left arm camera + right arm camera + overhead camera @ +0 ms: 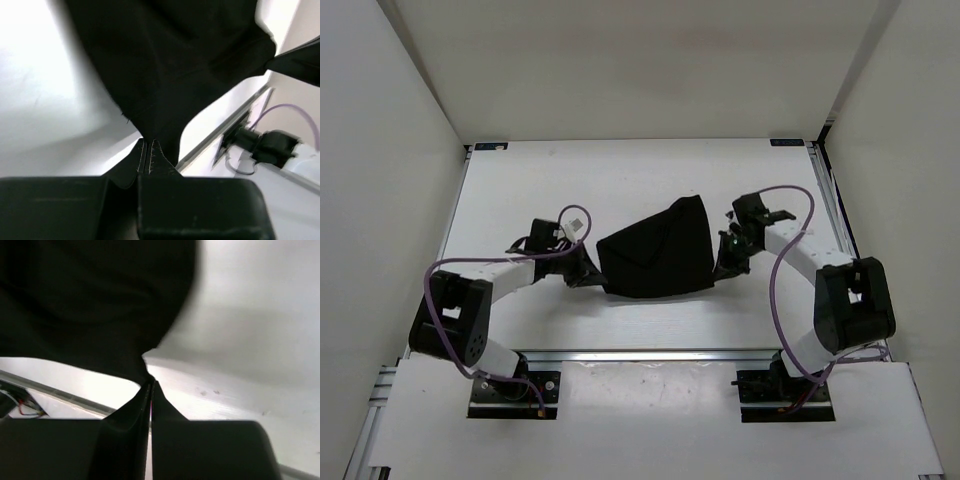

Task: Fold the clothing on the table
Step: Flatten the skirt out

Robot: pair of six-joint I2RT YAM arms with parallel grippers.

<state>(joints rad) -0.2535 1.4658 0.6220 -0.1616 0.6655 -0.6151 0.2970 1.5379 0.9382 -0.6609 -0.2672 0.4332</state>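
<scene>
On the left, we see our left gripper (586, 270) pinched tight on the left corner of the clothing (658, 255). Its two fingers are closed, with only thin cloth between them. The clothing is plain black, soft and dull, with no marks. It is spread out, with a fold in it and one pointy tip. It is over the middle of the white table (620, 170), between the two grippers. We cannot tell if it lies flat or hangs a little. Its long side runs left to right, and the tip points to the far side of the table. On the right, our right gripper (724, 262) is shut tight too, holding the right edge.
</scene>
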